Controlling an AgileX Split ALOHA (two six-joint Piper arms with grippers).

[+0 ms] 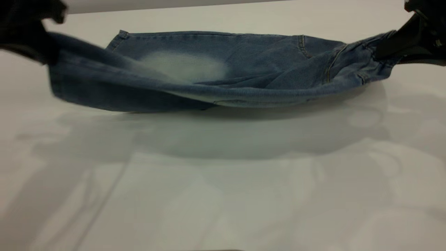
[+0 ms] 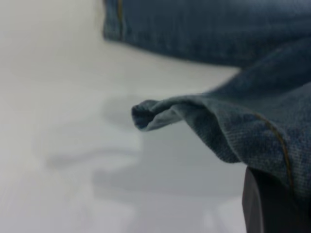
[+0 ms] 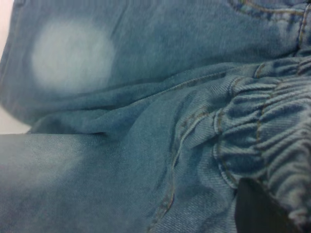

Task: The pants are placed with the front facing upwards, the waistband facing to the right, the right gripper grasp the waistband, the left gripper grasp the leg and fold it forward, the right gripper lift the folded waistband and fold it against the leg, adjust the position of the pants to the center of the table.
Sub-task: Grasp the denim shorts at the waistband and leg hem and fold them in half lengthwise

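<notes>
Above the table (image 1: 223, 195), your left gripper (image 1: 31, 33) clamps the pants' (image 1: 216, 69) leg, right gripper (image 1: 407, 43) the waistband (image 3: 272, 131); soft denim sags between, so grip hems firmly

the left gripper (image 1: 45, 52) is held raised at the exterior view's left edge, fingers clamped on cloth. the right gripper (image 1: 381, 52) is held at the right edge, likewise raised, its dark fingers closed on cloth.

A fold of the blue denim pants (image 2: 233, 126) hangs above the white table (image 2: 58, 145); a dark gripper finger (image 2: 267, 204) sits lower right.
</notes>
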